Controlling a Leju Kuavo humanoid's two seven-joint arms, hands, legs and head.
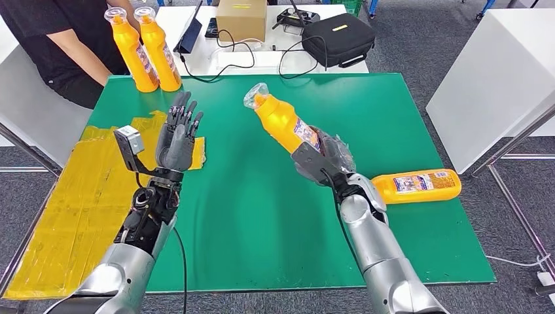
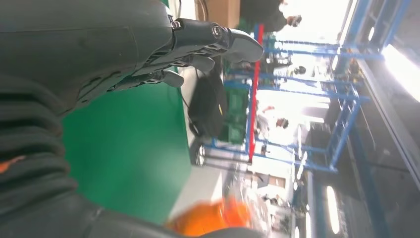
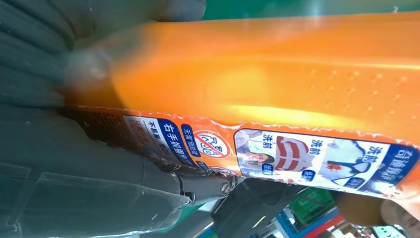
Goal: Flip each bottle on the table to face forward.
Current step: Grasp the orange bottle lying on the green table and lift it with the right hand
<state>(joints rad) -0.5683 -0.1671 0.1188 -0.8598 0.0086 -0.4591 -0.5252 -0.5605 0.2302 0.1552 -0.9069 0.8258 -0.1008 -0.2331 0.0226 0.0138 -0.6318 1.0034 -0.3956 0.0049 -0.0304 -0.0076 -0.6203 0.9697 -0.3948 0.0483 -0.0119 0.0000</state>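
The right hand (image 1: pixel 325 157) grasps an orange bottle (image 1: pixel 283 122) by its lower body and holds it lifted above the green table (image 1: pixel 262 216), tilted so that its clear plastic cap leans toward the far left and its printed label faces partly upward; in the right wrist view the same bottle (image 3: pixel 277 94) runs across the picture, with a blue, white and red label strip along one side and dark fingers (image 3: pixel 208 186) wrapped beneath it. The left hand (image 1: pixel 179 134) is released, raised above the near left part of the green table with its fingers straight and slightly apart, holding nothing; in the left wrist view its dark fingers (image 2: pixel 218 42) stretch out over the green surface. A second orange bottle (image 1: pixel 417 185) lies on its side near the right edge of the green table, just beside the right forearm, label up. Two more orange bottles (image 1: pixel 145 49) stand upright and touching each other at the far left corner of the green table. A person in a black shirt (image 1: pixel 49 39) stands beyond that corner, one arm reaching toward the standing pair. A yellow sheet (image 1: pixel 72 209) covers the left side of the green table. Beyond its far edge, a white desk holds a cardboard box (image 1: pixel 241 18), a black case (image 1: pixel 339 39) and loose cables
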